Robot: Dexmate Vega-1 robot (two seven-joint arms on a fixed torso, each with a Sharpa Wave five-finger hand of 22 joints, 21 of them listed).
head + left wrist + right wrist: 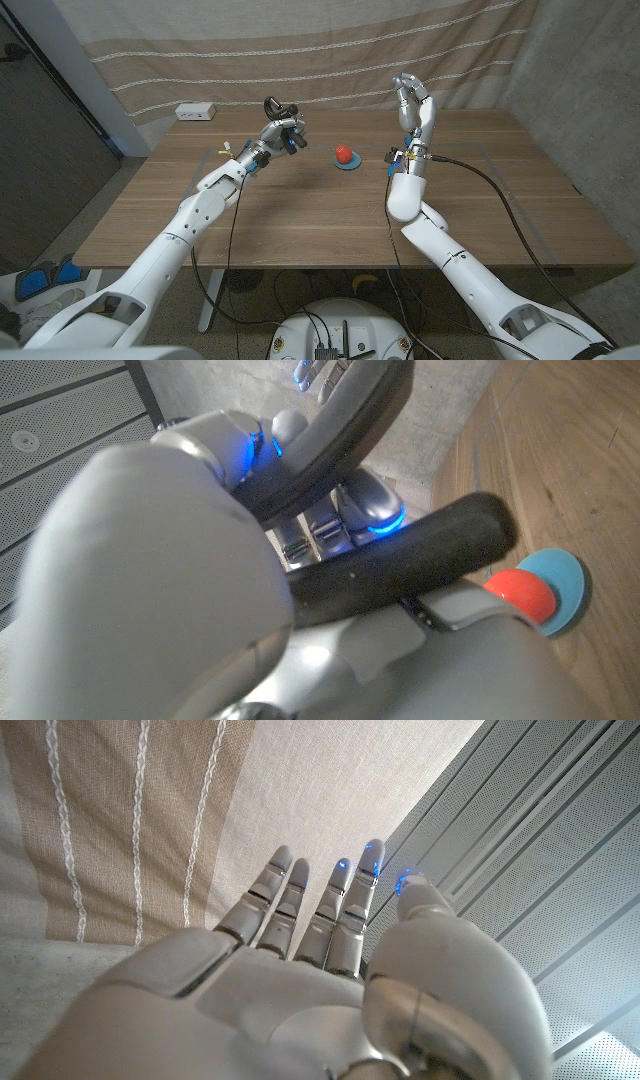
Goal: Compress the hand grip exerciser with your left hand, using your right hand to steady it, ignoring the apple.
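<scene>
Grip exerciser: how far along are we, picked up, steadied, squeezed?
Done: the left hand holds the grip exerciser above the table; the left wrist view shows its fingers wrapped around a black handle. In hand: whether it is compressed is unclear. Left: the right hand is raised, open and away from it, so steadying has not started. The apple sits untouched on its blue dish.

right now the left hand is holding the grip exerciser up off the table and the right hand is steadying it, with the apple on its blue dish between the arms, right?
Not quite. The right hand is not steadying the grip exerciser; the head view shows it raised, open and apart from it. The rest stands: the left hand holds it above the table, and the apple sits on its blue dish between the arms.
</scene>
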